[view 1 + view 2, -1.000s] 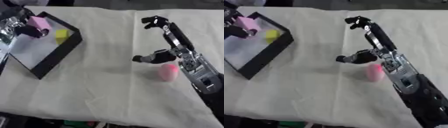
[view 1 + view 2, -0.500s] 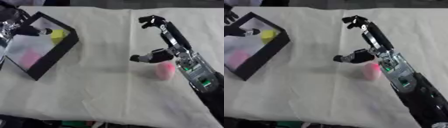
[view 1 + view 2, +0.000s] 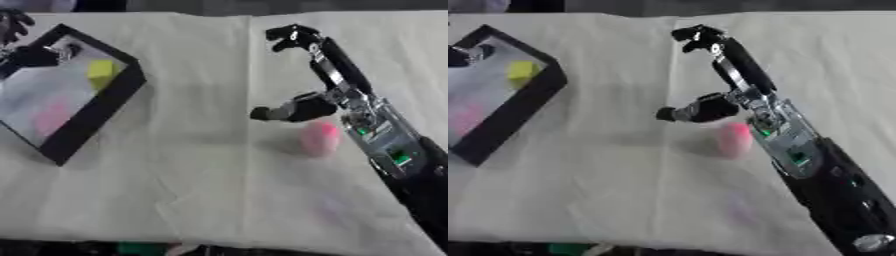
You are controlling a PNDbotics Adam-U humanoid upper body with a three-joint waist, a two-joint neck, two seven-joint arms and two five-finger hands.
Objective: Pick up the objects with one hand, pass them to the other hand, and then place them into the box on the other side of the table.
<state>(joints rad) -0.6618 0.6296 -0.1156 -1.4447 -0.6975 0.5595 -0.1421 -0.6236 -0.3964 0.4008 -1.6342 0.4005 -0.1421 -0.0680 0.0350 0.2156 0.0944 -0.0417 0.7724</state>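
Observation:
A black-rimmed box point(image 3: 96, 117) lies at the left of the table. Inside it are a yellow block point(image 3: 101, 73) and a blurred pink object point(image 3: 51, 116) on the pale floor. My left hand point(image 3: 33, 54) shows only in part at the box's far corner, fingers relaxed and holding nothing. A second pink object point(image 3: 319, 138) stands on the cloth right of centre. My right hand point(image 3: 337, 82) hangs open over it, fingers stretched towards the far side. Its thumb point(image 3: 282, 111) points left just above the pink object, and I cannot tell whether it touches.
A cream cloth point(image 3: 201, 190) with a few creases covers the whole table. Its front edge runs along the bottom of the views, and something green point(image 3: 131, 248) shows just below it. My right forearm point(image 3: 815, 170) crosses the lower right.
The pink object that my left hand held over the box now lies inside it. That hand has let go and drawn back to the upper left. My right hand has barely moved.

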